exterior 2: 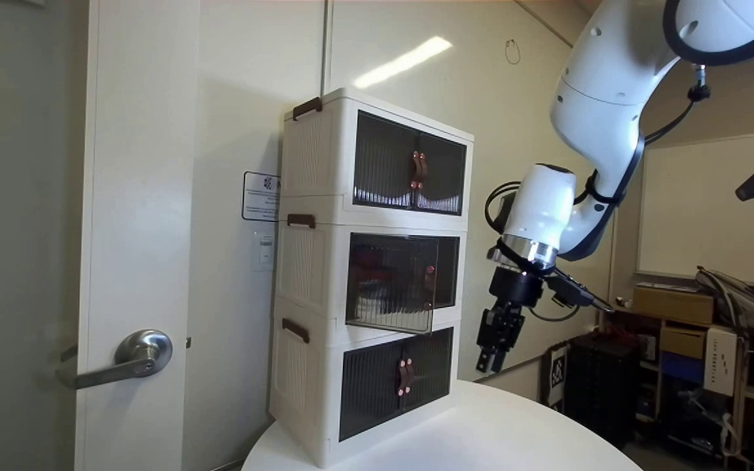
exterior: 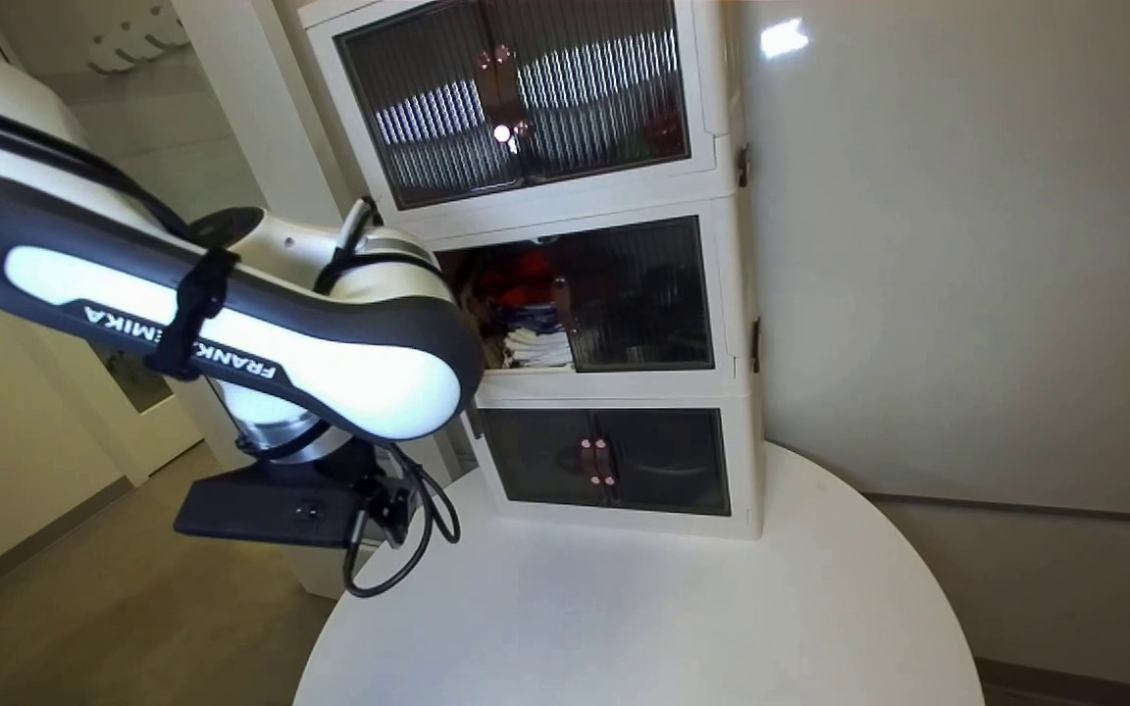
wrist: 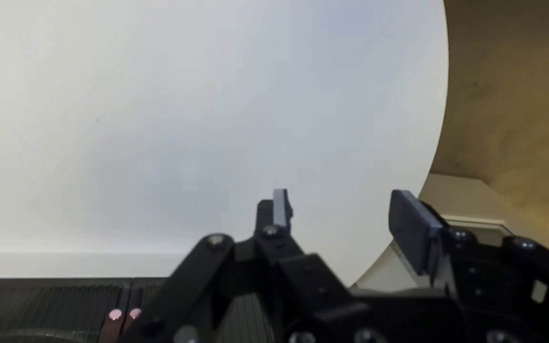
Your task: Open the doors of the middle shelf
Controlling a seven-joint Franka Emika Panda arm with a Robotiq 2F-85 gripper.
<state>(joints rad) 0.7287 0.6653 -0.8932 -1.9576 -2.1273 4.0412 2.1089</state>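
The middle shelf [exterior: 730, 294] is the central tier of a tall white cabinet; it also shows in an exterior view [exterior 2: 311, 268]. Its left door [exterior 2: 390, 281] stands swung partly outward; in an exterior view my arm hides it. Red, dark and white items [exterior: 531, 304] show in the uncovered left half. Its right door [exterior: 639, 299], dark glass with a brown handle [exterior: 563, 299], looks shut. My gripper [exterior 2: 491, 363] points down in front of the cabinet's left side, apart from the doors. In the wrist view the gripper [wrist: 339, 207] is open, with nothing between its fingers.
Slatted top doors [exterior: 594, 98] and dark bottom doors [exterior: 658, 456] are shut. The cabinet stands on a round white table [exterior: 624, 608]. A wall [exterior: 918, 245] is beside it, and a room door [exterior 2: 138, 196] with a lever handle is at the left.
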